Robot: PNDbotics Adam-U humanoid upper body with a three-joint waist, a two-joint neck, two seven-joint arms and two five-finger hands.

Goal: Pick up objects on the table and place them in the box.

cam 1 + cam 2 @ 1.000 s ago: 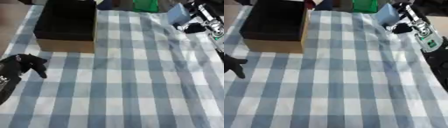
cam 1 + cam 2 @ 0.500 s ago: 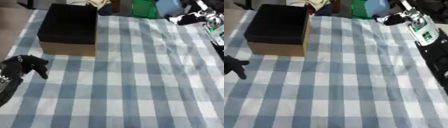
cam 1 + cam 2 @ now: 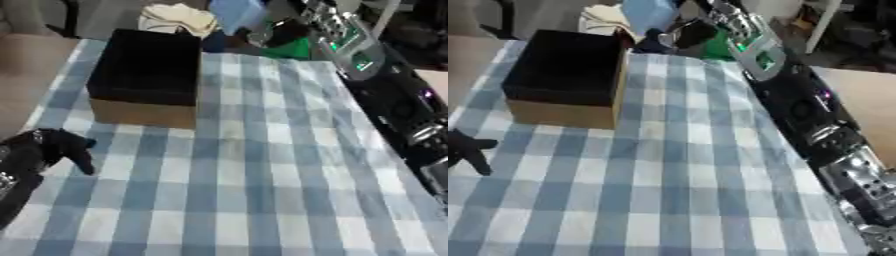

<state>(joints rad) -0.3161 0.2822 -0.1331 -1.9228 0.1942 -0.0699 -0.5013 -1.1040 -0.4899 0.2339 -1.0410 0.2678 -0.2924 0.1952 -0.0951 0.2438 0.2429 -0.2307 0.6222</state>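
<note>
Since the frame a second ago, the right arm has swung from the cloth's 1 o'clock corner across toward 12, and its hand [image 3: 691,34] now sits just past the far edge, next to the box's [image 3: 149,75] back right corner. Whole view has also shifted (head moved), so the box reads lower and more centered; it hasn't moved on the cloth.

Right hand: fingers curled around a light blue object [image 3: 647,14], held above and just behind the box, not yet over the opening. Can't make out what the object is, only a pale blue blocky shape.

Left hand [image 3: 54,146]: same spot at 9 o'clock, held above the cloth, fingers relaxed and pointing down-right, holding nothing.

Box: open top, dark inside, tan cardboard sides, at about 11 o'clock on the table. Can't tell if anything is in it.

Surface: blue and white checked cloth [image 3: 262,190], some wrinkles toward the right side.

Room: a cream crumpled item [image 3: 179,17] and something green [image 3: 297,49] lie beyond the far edge at 12. Right forearm [image 3: 798,105] runs along the 3 o'clock side, green lit panel on it.
</note>
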